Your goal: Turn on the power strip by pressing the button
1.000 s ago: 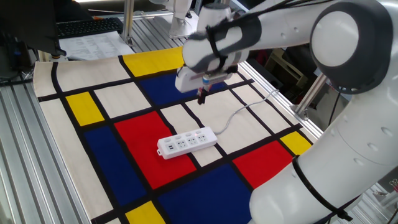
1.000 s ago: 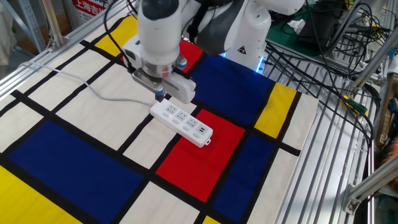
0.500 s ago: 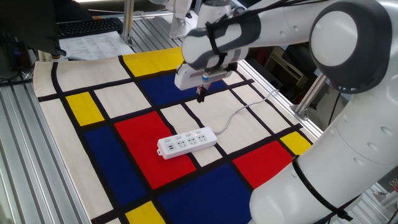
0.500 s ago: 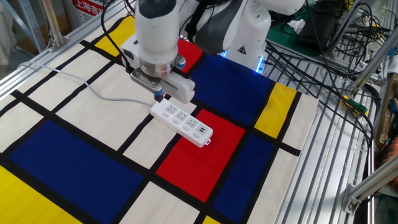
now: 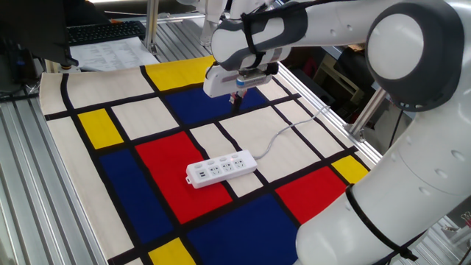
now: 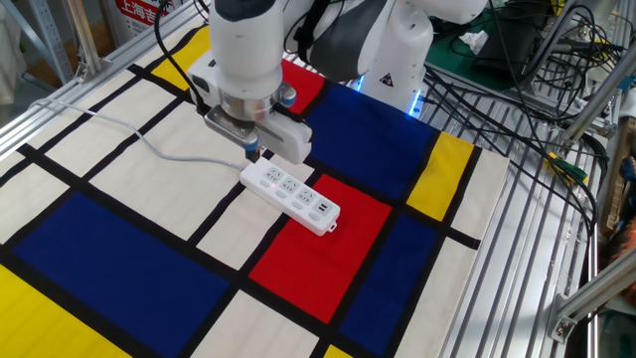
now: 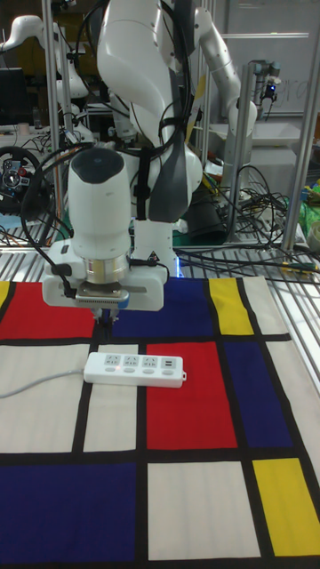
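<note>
The white power strip (image 5: 221, 168) lies flat on the colour-block cloth, across a red field and a cream one, also as power strip (image 6: 290, 196) and power strip (image 7: 135, 366). Its thin white cord (image 5: 283, 132) leaves one end. The button at that cord end is small but visible. My gripper (image 5: 237, 100) hangs in the air above and just beyond the cord end, clear of the strip. Its dark fingertips are pressed together into one narrow tip, holding nothing, seen as gripper (image 6: 254, 152) and gripper (image 7: 107, 326).
The cloth (image 5: 118, 125) of red, blue, yellow and cream fields covers the table. A keyboard (image 5: 103, 32) and papers lie beyond its far edge. Loose black cables (image 6: 517, 75) run over the metal frame beside the cloth. The robot base (image 7: 156, 249) stands behind the strip.
The gripper has risen a little and drawn slightly away from the strip's cord end. The power strip and cord have not moved.
</note>
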`<action>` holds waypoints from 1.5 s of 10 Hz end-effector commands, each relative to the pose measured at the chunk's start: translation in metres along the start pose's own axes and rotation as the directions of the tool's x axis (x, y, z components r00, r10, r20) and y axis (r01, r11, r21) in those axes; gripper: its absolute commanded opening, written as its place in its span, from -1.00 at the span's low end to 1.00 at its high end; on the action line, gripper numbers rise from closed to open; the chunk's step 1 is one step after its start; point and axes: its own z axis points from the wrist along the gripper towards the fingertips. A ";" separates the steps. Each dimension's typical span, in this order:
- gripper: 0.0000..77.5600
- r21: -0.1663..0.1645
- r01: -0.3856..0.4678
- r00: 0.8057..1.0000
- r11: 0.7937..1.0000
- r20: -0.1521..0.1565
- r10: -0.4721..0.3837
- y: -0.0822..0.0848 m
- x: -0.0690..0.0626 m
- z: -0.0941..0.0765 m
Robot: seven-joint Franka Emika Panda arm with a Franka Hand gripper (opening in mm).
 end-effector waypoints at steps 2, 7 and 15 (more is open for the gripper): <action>-1.00 -0.064 -0.034 0.999 0.997 -0.002 0.034 0.011 -0.003 0.004; -1.00 -0.030 -0.063 0.998 0.998 -0.016 0.062 0.022 0.014 -0.017; -1.00 -0.010 -0.026 0.999 1.000 -0.029 0.026 0.015 0.014 -0.024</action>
